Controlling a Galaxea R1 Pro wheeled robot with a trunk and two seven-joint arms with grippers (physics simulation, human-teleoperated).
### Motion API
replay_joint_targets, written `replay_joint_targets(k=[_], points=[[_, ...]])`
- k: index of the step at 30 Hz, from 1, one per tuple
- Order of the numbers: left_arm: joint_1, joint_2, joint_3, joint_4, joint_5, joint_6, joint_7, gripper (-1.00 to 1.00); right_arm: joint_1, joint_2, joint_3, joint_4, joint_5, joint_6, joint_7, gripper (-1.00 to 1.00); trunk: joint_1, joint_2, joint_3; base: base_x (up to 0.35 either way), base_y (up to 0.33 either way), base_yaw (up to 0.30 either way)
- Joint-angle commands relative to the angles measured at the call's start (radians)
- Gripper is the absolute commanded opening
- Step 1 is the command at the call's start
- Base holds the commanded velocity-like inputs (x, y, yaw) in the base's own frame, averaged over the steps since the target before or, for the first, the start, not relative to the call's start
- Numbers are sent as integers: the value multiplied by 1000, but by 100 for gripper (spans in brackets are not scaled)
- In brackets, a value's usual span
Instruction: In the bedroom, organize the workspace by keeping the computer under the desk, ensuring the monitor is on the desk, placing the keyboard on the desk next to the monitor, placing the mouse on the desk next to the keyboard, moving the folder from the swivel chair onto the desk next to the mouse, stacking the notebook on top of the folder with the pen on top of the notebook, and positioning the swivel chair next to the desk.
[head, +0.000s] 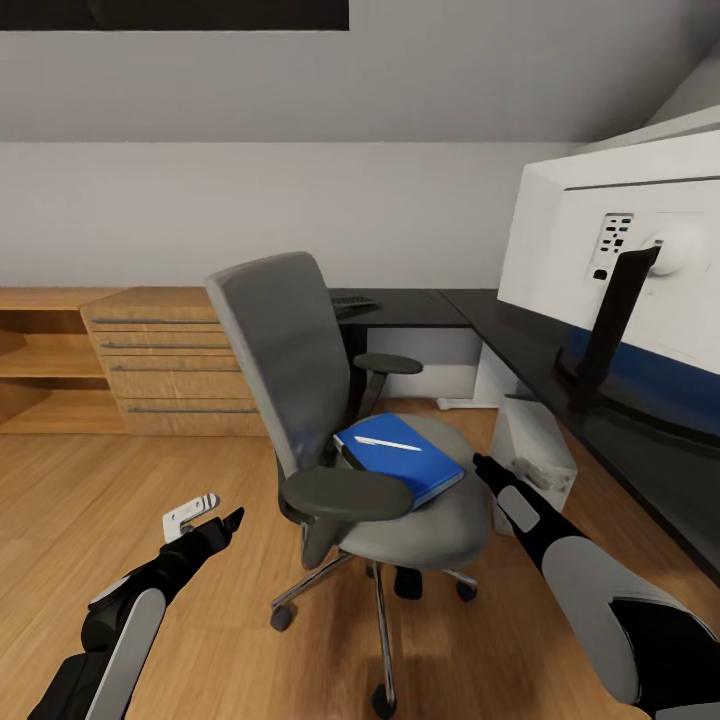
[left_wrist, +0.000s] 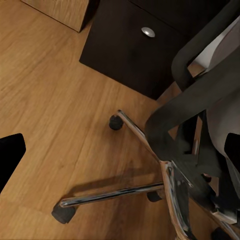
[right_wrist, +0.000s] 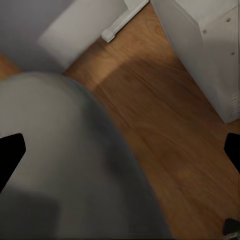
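- Wooden flooring (head: 120, 480) runs under everything, with a pale wall behind; the swivel chair (head: 300, 370) is the landmark for what follows.
- Left of the swivel chair stands a light wooden chest (head: 165, 360) with bar handles, against the wall.
- Left gripper (head: 215, 522) hangs low over the floor, just left of the swivel chair's near armrest; its fingers are spread apart and hold nothing, as the left wrist view confirms with the dark fingertips wide at either edge.
- On the swivel chair's seat lies the folder (head: 405, 465), bright blue and flat, with the pen (head: 387, 443) resting across its top. A dark edge under the folder may be the notebook; I cannot tell.
- Right gripper (head: 484, 466) reaches in just right of the seat, beside the folder's near corner; its fingers look parted and empty.
- Right of the swivel chair, the computer (head: 535, 450) stands under the desk (head: 520, 335), and the monitor (head: 600, 260) stands on the desk.
- Judging by this, the folder step is in hand: the next move calls for bringing the right gripper onto the folder's edge without tipping the pen off.
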Motion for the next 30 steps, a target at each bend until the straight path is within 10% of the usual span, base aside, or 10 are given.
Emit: replay_joint_targets(k=[1, 30], points=[[0, 0, 0, -1, 10, 4, 8, 100, 0, 0, 1, 3, -11, -3, -2, 100, 0, 0, -1, 2, 0, 0], [-1, 1, 0, -1, 9, 4, 9, 100, 0, -21, 0, 26, -83, 28, -2, 100, 0, 0, -1, 0, 0, 0]])
